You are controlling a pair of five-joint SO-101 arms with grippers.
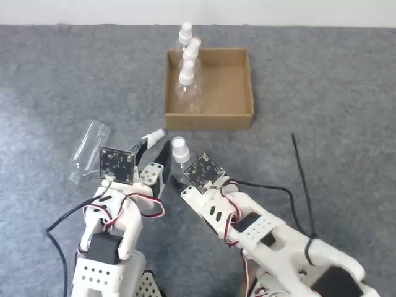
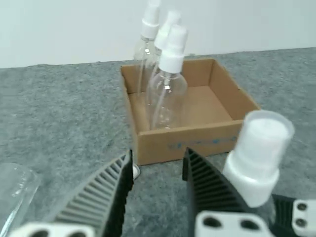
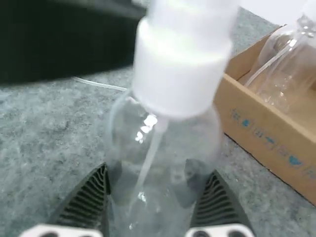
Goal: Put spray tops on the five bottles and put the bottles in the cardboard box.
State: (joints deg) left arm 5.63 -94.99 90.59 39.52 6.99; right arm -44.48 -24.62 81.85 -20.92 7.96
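Observation:
My right gripper [image 3: 157, 190] is shut on a clear bottle [image 3: 163, 148] that stands upright with a white spray top [image 3: 182, 54] on it; from above the bottle's top [image 1: 180, 150] shows just in front of the cardboard box [image 1: 238, 93]. Beside that bottle [image 2: 256, 153], my left gripper [image 2: 158, 160] is open with nothing between its fingers. Three capped bottles [image 1: 187, 74] stand in the left part of the box. A bare clear bottle [image 1: 90, 148] lies on its side at the left. A loose spray top [image 1: 154, 135] lies near the left gripper [image 1: 158, 158].
Grey carpet covers the table. The right half of the box floor [image 2: 207, 103] is free. A black cable [image 1: 303, 179] runs across the carpet to the right of the right arm.

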